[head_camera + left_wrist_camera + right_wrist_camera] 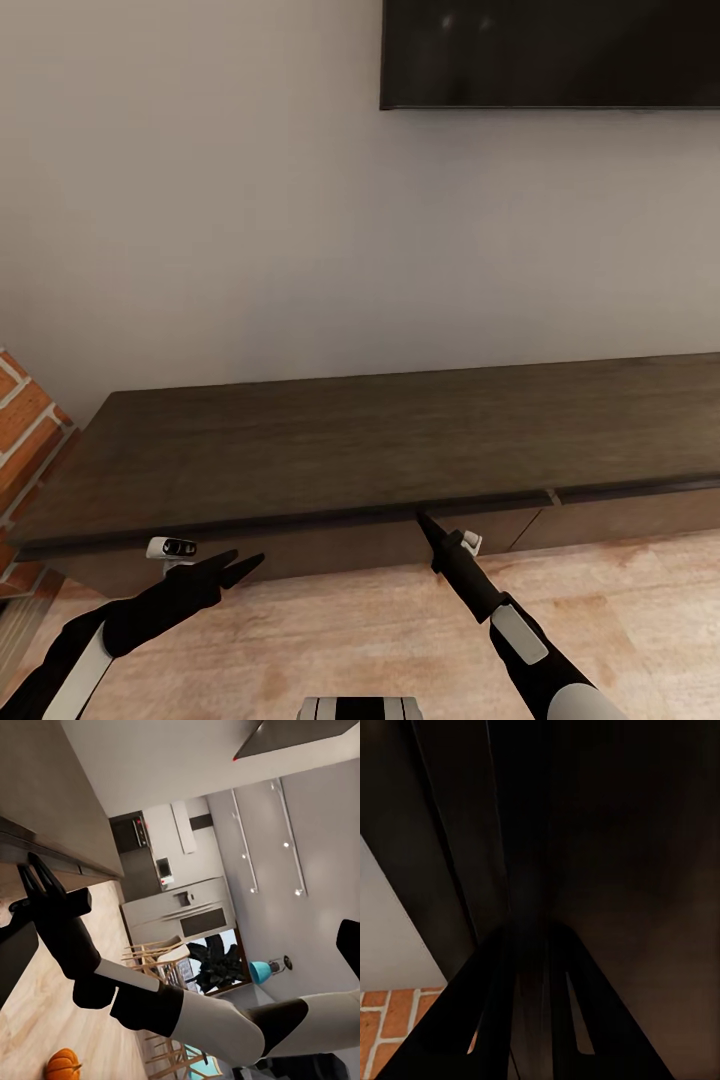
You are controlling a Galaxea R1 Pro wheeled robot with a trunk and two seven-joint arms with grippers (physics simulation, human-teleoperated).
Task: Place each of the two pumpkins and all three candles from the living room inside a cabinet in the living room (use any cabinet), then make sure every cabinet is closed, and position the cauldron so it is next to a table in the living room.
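Head view: the right gripper (422, 519), fingers parted, is set at the cabinet (330, 450) front edge, drawers unopened. The left gripper (240, 566) hangs parted. One pumpkin (63, 1064) is left on the floor.

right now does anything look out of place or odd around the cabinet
Nothing looks damaged or askew on the cabinet. One thing out of place: a pumpkin lies on the wood floor, seen in the left wrist view. The right gripper pokes under the cabinet's top edge.
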